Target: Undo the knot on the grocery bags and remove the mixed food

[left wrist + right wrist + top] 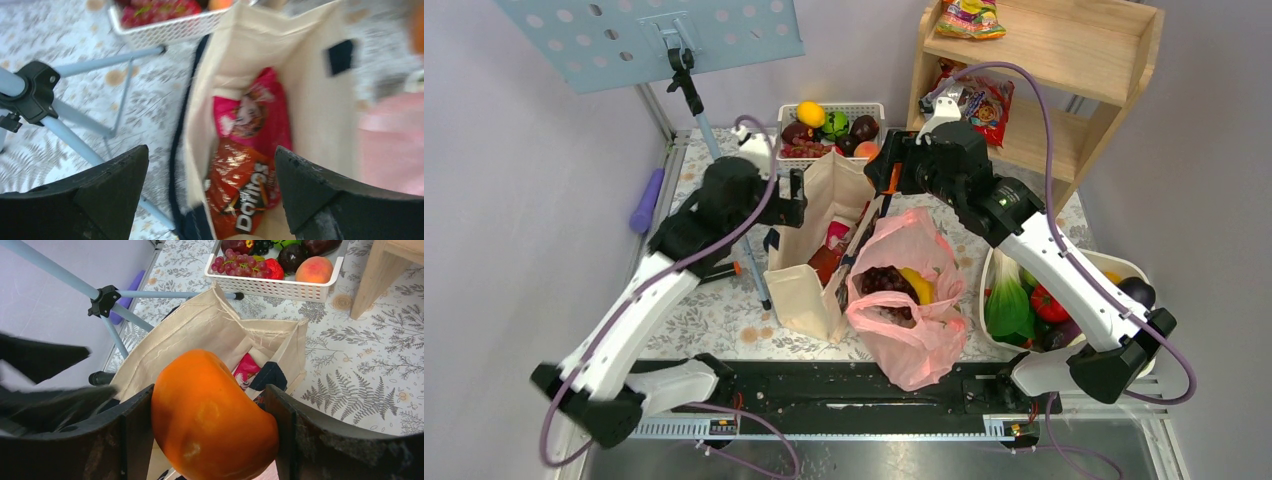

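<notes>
A pink plastic grocery bag (pixel 911 340) lies open at the front centre. Dark grapes (pixel 886 280) and a yellow banana (pixel 917 286) show in its mouth. No tied knot shows on it. My right gripper (pixel 209 390) is shut on a smooth orange fruit (pixel 215 415), held above the beige canvas tote (pixel 200 335); in the top view it (pixel 879 172) is behind the pink bag. My left gripper (pixel 211 150) is open and empty over the tote's near-left rim, above a magenta packet (pixel 255 115) and a red Doritos packet (pixel 245 192). The pink bag's side (pixel 390 145) shows to its right.
A white basket (pixel 874 108) of fruit stands behind the tote. A wooden shelf (pixel 1064 60) with snack packets is at the back right. A white bowl (pixel 1136 267) of vegetables sits at the right. A grey stand's legs (pixel 80 65) spread left of the tote.
</notes>
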`<state>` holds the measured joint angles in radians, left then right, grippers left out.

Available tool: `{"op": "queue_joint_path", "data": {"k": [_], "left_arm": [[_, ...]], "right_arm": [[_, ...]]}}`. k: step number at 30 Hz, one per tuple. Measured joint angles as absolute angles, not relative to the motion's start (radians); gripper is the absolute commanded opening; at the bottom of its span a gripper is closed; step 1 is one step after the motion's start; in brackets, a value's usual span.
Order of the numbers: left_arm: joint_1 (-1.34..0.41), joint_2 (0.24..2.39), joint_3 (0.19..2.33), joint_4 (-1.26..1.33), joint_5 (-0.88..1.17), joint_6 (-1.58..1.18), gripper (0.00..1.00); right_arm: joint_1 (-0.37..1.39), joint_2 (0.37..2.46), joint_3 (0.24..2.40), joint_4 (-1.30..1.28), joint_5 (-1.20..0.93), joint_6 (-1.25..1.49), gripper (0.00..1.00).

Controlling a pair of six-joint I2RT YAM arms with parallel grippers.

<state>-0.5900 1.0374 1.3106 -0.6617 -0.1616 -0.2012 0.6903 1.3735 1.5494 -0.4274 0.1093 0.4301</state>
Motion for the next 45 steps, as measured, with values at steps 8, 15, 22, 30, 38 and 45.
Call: {"op": "queue_joint_path", "data": {"k": [8,15,22,30,38,45], "left_arm": [[-0.47,1.299,1.299,-0.714,-0.215,-0.186,0.45],[-0.449,1.252,1.251,-0.691,-0.194,-0.154,0.0],[-0.405,0.973,1.052,-0.679,-0.268,-0.182,0.0],[-0.394,0.805,0.89,-0.579,-0.377,-0.231,0.0],[-0.393,0.747,0.825,-0.518,-0.451,-0.233,0.0],[-0.393,0.747,0.815,-0.503,-0.458,-0.228,0.0]], "right_arm": [[0.691,1.379,1.549,-0.427,0.114,0.41,0.19],[0.691,1.469,1.607,-0.429,0.119,0.384,0.2],[0.688,1.651,1.811,-0.434,0.123,0.351,0.21],[0.653,1.889,2.125,-0.437,0.112,0.348,0.22],[0.604,2.238,2.498,-0.458,0.121,0.337,0.25],[0.566,2.377,2.495,-0.402,0.142,0.299,0.28]]}}
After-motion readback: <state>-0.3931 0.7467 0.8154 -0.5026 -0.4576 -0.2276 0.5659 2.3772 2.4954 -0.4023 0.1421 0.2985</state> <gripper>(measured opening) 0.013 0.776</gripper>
